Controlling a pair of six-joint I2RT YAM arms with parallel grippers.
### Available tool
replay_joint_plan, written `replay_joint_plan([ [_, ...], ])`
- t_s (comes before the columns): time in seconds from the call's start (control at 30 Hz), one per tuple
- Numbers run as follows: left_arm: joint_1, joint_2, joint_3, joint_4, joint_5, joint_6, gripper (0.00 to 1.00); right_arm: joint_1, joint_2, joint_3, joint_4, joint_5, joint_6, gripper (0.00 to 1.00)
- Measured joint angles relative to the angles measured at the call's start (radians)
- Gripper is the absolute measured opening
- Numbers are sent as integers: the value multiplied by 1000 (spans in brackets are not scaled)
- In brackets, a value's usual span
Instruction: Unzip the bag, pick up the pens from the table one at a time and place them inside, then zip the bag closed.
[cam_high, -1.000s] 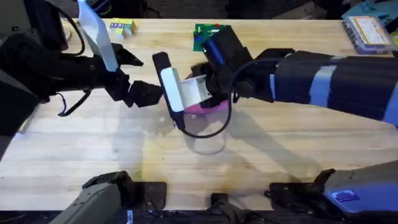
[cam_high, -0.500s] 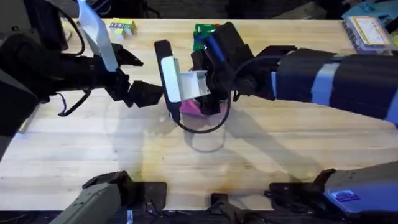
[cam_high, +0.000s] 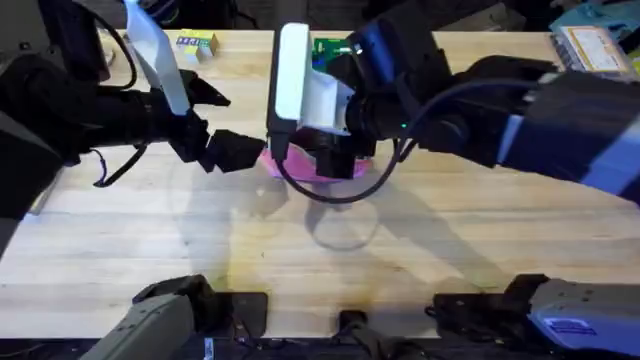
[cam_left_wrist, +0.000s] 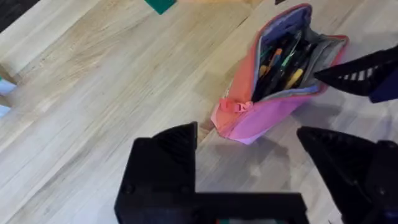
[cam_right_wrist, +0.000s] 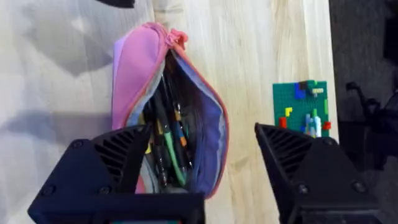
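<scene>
Both my grippers, left (cam_left_wrist: 249, 165) and right (cam_right_wrist: 199, 158), hang spread wide over the unzipped bag (cam_right_wrist: 140, 93), pens (cam_right_wrist: 168, 146) inside, mid-bench (cam_high: 150, 230).

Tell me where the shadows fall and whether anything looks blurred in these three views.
Overhead: soft arm shadows lie on the table below the bag; the right arm looks large and blurred. Left wrist: the bag casts a faint shadow toward the camera. Right wrist: grey shadows lie beside the bag; pens inside look sharp.
</scene>
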Motion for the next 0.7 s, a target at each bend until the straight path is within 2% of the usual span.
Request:
replay_joint_plan([
  [0.13,0,0,0,0,0,0,993,0,-39,0,-29,0,58,998],
  [0.7,0,0,0,0,0,0,993,0,-224,0,-188,-5,544,997],
])
